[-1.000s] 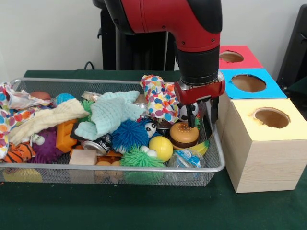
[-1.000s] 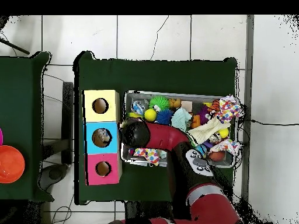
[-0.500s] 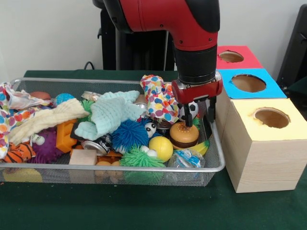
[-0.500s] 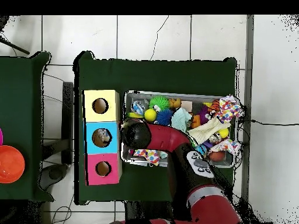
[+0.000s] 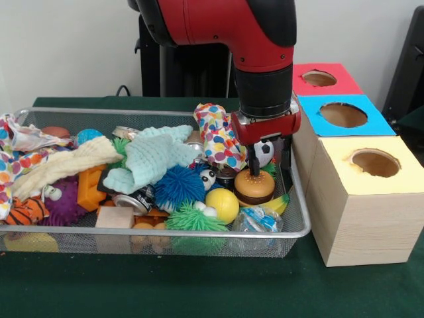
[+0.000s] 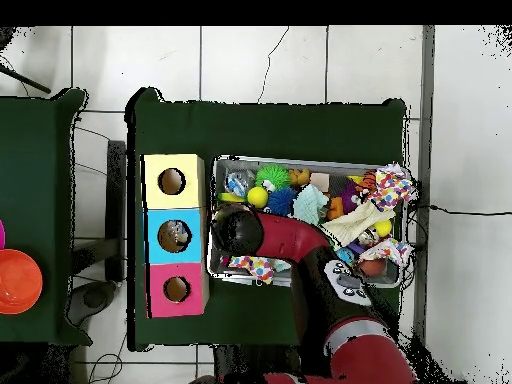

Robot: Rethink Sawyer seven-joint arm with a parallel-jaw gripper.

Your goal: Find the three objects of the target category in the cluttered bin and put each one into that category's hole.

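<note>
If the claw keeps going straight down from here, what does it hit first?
Probably the toy burger, just below one finger; depth is unclear. The claw hangs open over the bin's box-side end.

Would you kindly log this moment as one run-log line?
phase: search | gripper: low in bin, open, one finger over toy burger | behind: soccer ball | boxes: three, side by side
</note>
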